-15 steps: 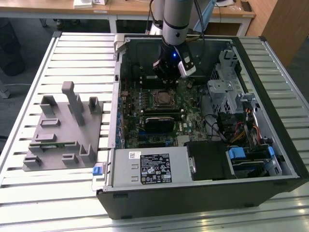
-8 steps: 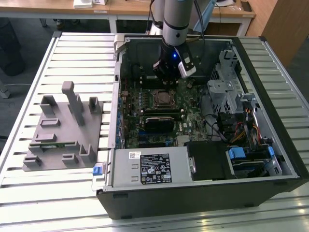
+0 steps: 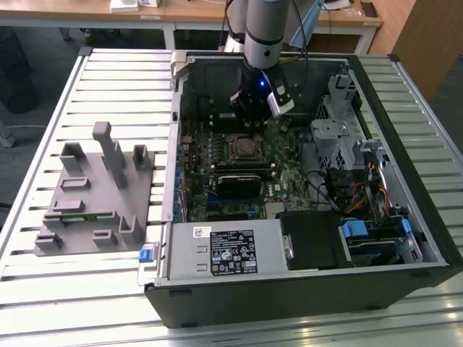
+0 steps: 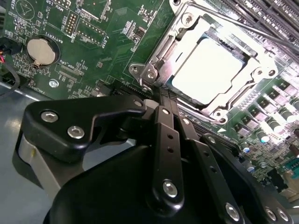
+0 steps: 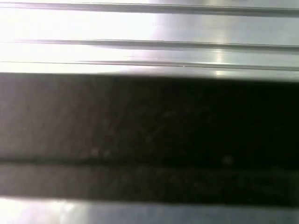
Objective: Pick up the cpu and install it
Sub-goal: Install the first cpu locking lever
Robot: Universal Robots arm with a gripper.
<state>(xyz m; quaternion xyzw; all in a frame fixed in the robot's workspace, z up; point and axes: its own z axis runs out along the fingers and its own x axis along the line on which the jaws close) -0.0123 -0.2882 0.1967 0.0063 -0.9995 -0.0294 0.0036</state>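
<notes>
So the cpu (image 4: 212, 70) is already sitting in the motherboard socket (image 4: 156, 56), framed by its metal bracket. The claw (image 4: 163, 100) hovers just beside it, fingers pinched together, holding nothing.

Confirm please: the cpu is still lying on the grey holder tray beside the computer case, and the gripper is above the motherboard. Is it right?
Not quite. The cpu is not on the grey holder tray; the second wrist view shows its pale silver top already sitting in the motherboard socket, inside the metal frame. The rest holds: the gripper is above the motherboard in the exterior view.
</notes>
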